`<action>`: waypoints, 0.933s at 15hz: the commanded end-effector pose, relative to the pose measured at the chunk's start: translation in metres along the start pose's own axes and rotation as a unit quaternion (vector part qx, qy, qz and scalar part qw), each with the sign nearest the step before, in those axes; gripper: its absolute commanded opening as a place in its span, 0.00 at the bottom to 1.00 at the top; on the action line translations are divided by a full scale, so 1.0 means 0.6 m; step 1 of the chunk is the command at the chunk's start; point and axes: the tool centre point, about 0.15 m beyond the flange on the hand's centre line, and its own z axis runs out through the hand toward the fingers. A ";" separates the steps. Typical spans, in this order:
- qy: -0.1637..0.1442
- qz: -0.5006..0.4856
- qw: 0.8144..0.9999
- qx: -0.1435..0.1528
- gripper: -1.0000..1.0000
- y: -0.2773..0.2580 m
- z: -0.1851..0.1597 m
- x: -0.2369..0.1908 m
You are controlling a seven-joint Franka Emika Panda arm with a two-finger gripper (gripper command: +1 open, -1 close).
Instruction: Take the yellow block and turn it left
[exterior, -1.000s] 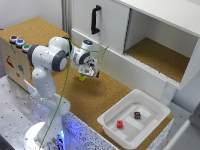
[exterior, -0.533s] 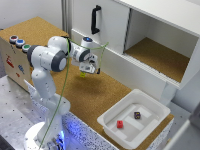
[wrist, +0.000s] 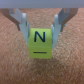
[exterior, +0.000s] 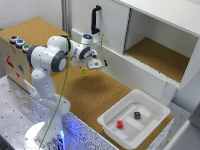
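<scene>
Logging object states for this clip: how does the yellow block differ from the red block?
The yellow block is clamped in the end effector above the cork surface; the red block lies loose in the white tray. The yellow one shows a printed N in the wrist view; no marking is legible on the red one. Both are small cube-like blocks.

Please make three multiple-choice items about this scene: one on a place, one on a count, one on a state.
1. Where is the red block?
A. In the white tray
B. In the cabinet opening
C. On the cork surface

2. How many blocks lie in the tray?
A. One
B. Two
C. Four

3. The pincer is:
A. Open and empty
B. Shut on the yellow block
C. Shut on the red block

Answers:
1 A, it sits inside the tray walls.
2 B, red and a dark block.
3 B, fingers press its sides.
</scene>
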 end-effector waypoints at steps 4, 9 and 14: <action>-0.008 -0.166 0.986 -0.033 0.00 -0.045 0.025 -0.055; -0.017 -0.118 0.992 -0.046 1.00 -0.028 0.033 -0.034; -0.024 -0.091 0.994 -0.062 1.00 -0.013 -0.005 -0.007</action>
